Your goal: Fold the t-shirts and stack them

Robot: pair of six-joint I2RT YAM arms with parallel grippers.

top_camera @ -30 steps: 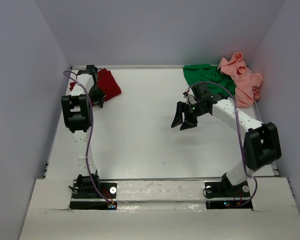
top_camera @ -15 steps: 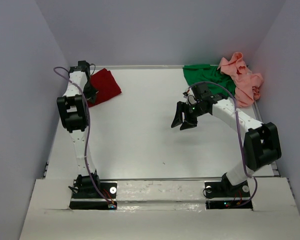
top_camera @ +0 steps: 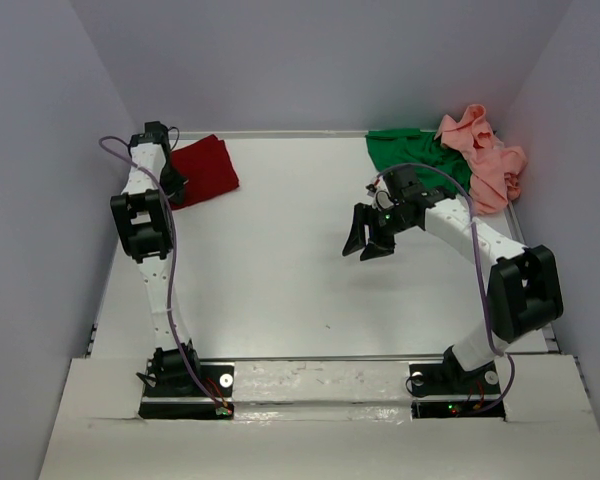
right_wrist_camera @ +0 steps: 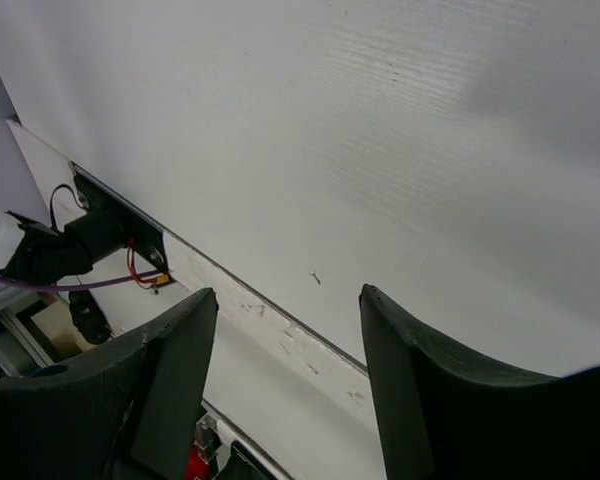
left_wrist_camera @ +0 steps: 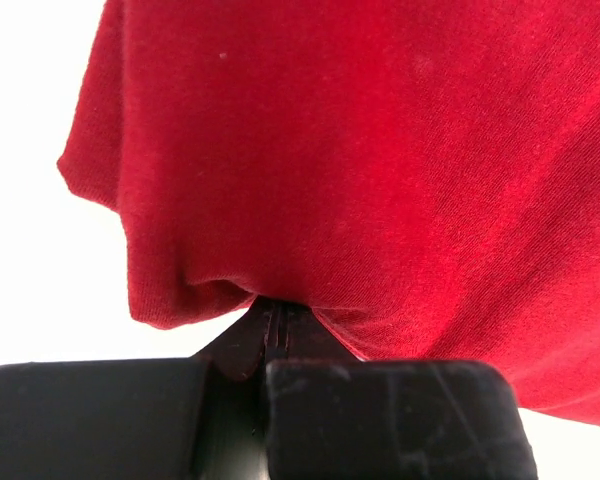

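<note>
1. Well, I see my left gripper [left_wrist_camera: 277,322] reaching out to the far left corner of the table [top_camera: 280,290]. Its two jaws are squeezed tight together, with no gap that I can see.
2. An edge of the red shirt [left_wrist_camera: 380,150] is pinched between those jaws. The cloth puckers into little folds right where they bite it.
3. From above, the red shirt is a flat, folded rectangle in that far left corner, just beside the left arm.
4. My right gripper [top_camera: 366,240] hangs over the right half of the table, pointing down and to the left.
5. Its jaws stand wide apart with nothing between them. In its own camera I see only bare white table in the gap. It touches no shirt.
6. Over at the far edge of the table, on the right side, the green shirt [top_camera: 405,150] lies rumpled. It is past the right gripper and apart from it.
7. Last, the pink shirt [top_camera: 485,160] sits in a crumpled heap in the far right corner. It touches the right side of the green shirt.
8. So the red shirt is well apart from the other two, across the table.
</note>
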